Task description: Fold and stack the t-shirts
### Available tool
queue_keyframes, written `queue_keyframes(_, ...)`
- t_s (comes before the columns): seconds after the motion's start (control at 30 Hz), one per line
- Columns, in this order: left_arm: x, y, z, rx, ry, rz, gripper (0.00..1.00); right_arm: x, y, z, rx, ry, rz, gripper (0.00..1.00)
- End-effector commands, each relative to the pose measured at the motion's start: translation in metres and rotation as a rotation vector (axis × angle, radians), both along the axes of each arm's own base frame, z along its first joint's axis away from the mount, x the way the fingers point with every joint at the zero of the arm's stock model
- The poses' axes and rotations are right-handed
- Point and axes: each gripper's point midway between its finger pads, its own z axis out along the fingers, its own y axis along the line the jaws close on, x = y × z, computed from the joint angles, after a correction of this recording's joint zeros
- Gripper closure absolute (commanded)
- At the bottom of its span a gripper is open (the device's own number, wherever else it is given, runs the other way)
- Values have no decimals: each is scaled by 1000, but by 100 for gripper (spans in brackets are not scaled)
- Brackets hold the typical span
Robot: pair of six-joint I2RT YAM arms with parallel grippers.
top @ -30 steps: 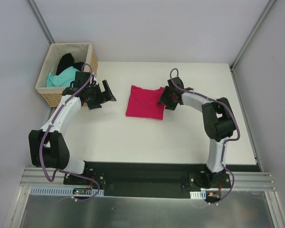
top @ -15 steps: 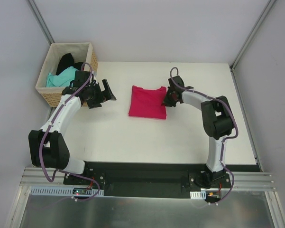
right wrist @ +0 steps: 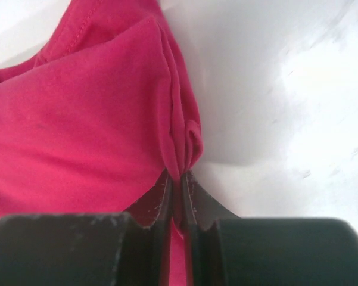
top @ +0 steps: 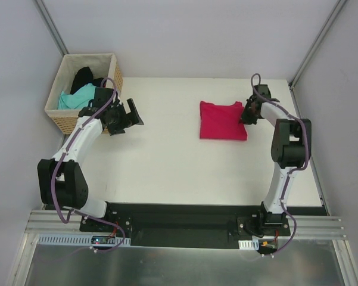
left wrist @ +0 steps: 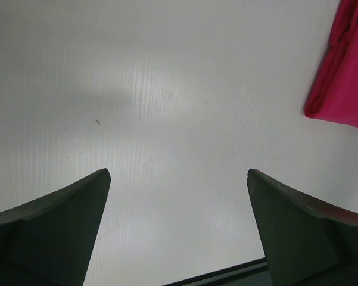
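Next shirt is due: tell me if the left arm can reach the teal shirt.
Probably yes: the left pincer hangs open beside the basket, and the teal shirt lies uncovered inside it.

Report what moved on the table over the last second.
The right gripper, shut on an edge of the folded crimson shirt, dragged it rightward across the table. The left gripper stayed open and empty beside the basket; the teal shirt and black shirt stayed inside it.

My left claw [left wrist: 179, 173] and right claw [right wrist: 179, 180] are dark; pink shirt [top: 223, 121], teal shirt [top: 77, 98], black shirt [top: 83, 77]; white table [top: 167, 161]; tan woven basket [top: 65, 122].
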Motion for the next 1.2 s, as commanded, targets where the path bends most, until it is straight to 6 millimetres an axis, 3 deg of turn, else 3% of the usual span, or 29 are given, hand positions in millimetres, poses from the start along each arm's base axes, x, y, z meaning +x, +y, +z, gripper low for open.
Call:
queue_keyframes(0.0,16,10,10,51,-44,6,1,26,-23,25,20,-54,109,99)
queue_keyframes(0.2,22,14,10,67,-45,27,1,28,-81,41,-22,-47,89,100)
queue_keyframes(0.3,25,17,8,85,-44,37,1,21,-105,34,-91,-14,139,100)
queue_keyframes(0.53,41,20,13,106,-62,39,1,-9,-154,14,-166,69,100,100)
queue_keyframes(0.73,50,18,14,101,-56,38,1,-31,-197,20,-232,85,48,100)
queue_keyframes(0.93,48,22,10,119,-52,46,1,-41,-230,29,-252,71,-8,100)
queue_keyframes(1.13,46,21,8,117,-45,39,1,-28,-241,35,-253,11,34,100)
queue_keyframes(1.17,47,20,9,112,-47,40,1,-31,-246,29,-267,38,22,100)
